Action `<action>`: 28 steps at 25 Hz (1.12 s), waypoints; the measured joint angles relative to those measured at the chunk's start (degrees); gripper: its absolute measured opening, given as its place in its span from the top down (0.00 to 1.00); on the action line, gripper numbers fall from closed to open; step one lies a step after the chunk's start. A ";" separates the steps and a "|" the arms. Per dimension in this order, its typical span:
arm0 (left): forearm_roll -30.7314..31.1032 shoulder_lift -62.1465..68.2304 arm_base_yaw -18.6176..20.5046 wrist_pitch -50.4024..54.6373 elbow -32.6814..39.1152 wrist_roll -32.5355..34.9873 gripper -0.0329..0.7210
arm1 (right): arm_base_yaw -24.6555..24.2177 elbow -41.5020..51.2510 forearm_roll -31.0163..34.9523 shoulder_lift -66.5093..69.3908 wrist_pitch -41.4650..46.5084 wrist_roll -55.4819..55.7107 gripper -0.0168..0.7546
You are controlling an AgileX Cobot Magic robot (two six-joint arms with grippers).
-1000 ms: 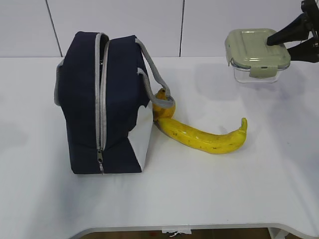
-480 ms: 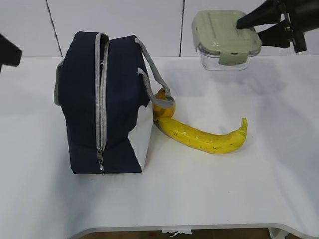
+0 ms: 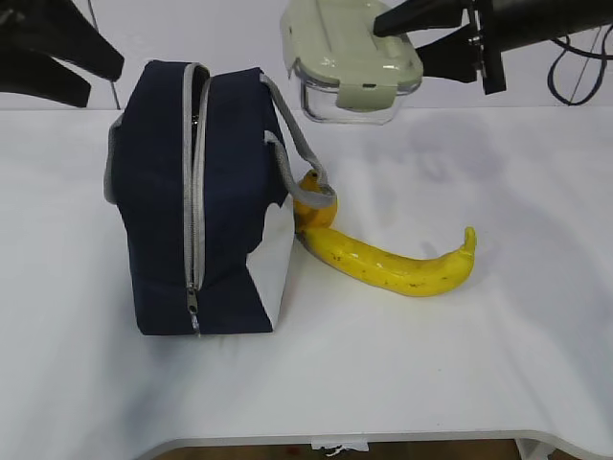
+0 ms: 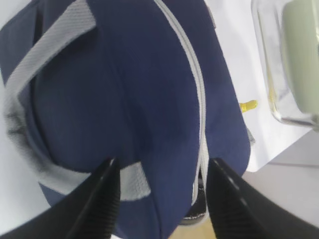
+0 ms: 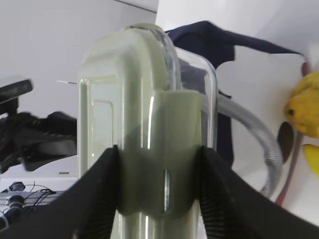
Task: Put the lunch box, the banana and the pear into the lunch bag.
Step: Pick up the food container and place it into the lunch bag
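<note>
The navy lunch bag (image 3: 192, 192) stands upright on the left of the table, with a narrow dark gap along its grey zipper near the top. In the air just right of the bag's top, my right gripper (image 3: 397, 48) is shut on the pale green lunch box (image 3: 345, 53), its jaws pressed on both sides of the clasp (image 5: 158, 149). My left gripper (image 3: 105, 84) hovers open at the bag's upper left, with nothing between its jaws. The pear (image 3: 314, 206) sits behind the bag's handle. Just in front of it lies the banana (image 3: 393, 264).
The table's front edge (image 3: 383, 439) runs close below the bag. A white wall (image 3: 220, 48) stands behind the table. The bag's grey handle (image 3: 302, 153) droops over the pear.
My right gripper has carried the lunch box up and to the left, close to the bag's top. The left gripper has come into view at the upper left and its jaws have widened.
</note>
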 joint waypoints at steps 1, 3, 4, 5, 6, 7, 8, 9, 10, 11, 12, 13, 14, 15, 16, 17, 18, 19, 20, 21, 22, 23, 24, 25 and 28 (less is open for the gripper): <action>0.00 1.33 -0.43 0.31 -0.68 0.13 0.40 | 0.65 0.00 0.25 0.00 0.00 0.00 0.52; 0.00 3.59 -1.47 0.46 -1.37 0.12 0.40 | 1.63 -0.61 0.36 0.00 0.00 0.00 0.52; 0.00 4.60 -1.90 0.50 -1.36 0.23 0.40 | 2.15 -1.14 0.36 0.00 0.00 0.00 0.52; 0.36 5.42 -2.34 0.50 -1.47 0.35 0.40 | 2.53 -1.72 0.36 0.00 0.00 0.00 0.52; 0.88 6.14 -2.47 0.50 -1.47 0.35 0.41 | 2.77 -2.47 0.38 0.00 0.00 0.00 0.52; 1.28 6.80 -2.68 0.59 -1.47 0.35 0.43 | 2.86 -3.20 0.49 0.00 0.00 0.00 0.52; 1.70 7.24 -2.73 0.59 -1.47 0.44 0.48 | 2.86 -3.75 0.71 0.00 0.00 0.00 0.52; 2.31 7.35 -2.73 0.70 -1.47 0.44 0.56 | 2.86 -4.27 0.71 0.00 0.11 0.00 0.52; 3.03 7.35 -2.73 0.73 -1.47 0.44 0.67 | 2.86 -4.83 0.71 0.00 0.11 0.00 0.52; 3.74 7.35 -2.73 0.78 -1.47 0.47 0.78 | 2.86 -5.30 0.80 0.00 0.11 0.00 0.52; 4.82 7.35 -2.73 1.04 -1.72 0.58 0.86 | 2.86 -5.55 0.80 0.00 0.11 0.00 0.52; 5.98 7.35 -2.73 1.14 -1.96 0.58 0.91 | 2.86 -5.84 0.80 0.00 0.21 0.11 0.52; 6.95 7.35 -2.73 1.62 -2.06 0.58 0.93 | 2.86 -6.05 0.80 0.00 0.22 0.11 0.52; 8.07 7.35 -2.73 1.90 -2.33 0.70 0.94 | 2.86 -6.19 0.80 0.00 0.31 0.11 0.52; 9.40 7.35 -2.73 2.13 -2.57 0.70 0.94 | 2.86 -6.31 0.80 0.00 0.36 0.11 0.52; 10.91 7.35 -2.73 2.18 -2.57 0.70 0.94 | 2.86 -6.31 0.80 0.00 0.36 0.11 0.52; 12.22 7.35 -2.73 2.27 -2.57 0.46 0.94 | 2.86 -6.31 0.80 0.00 0.36 0.11 0.52; 13.79 7.35 -2.73 2.27 -2.57 0.06 0.94 | 2.86 -6.31 0.80 0.00 0.44 0.23 0.52; 15.18 7.35 -2.73 2.42 -2.57 -0.58 0.94 | 2.86 -6.31 0.80 0.00 0.44 0.38 0.52; 16.04 7.35 -2.73 2.41 -2.57 -0.90 0.94 | 2.86 -6.31 0.80 0.00 0.44 0.48 0.52; 16.65 7.35 -2.73 2.51 -2.57 -1.24 0.94 | 2.86 -6.31 0.80 0.00 0.44 0.48 0.52; 16.92 7.35 -2.73 2.57 -2.57 -1.39 0.94 | 3.01 -6.31 0.80 0.00 0.44 0.48 0.52; 17.03 7.35 -2.73 2.59 -2.57 -1.42 0.94 | 3.13 -6.31 0.80 0.00 0.44 0.48 0.52; 17.06 7.35 -2.73 2.68 -2.57 -1.52 0.94 | 3.53 -6.31 0.80 0.00 0.44 0.49 0.52; 17.15 7.35 -2.73 3.26 -2.57 -1.64 0.94 | 5.89 -6.31 0.80 0.00 0.44 0.49 0.52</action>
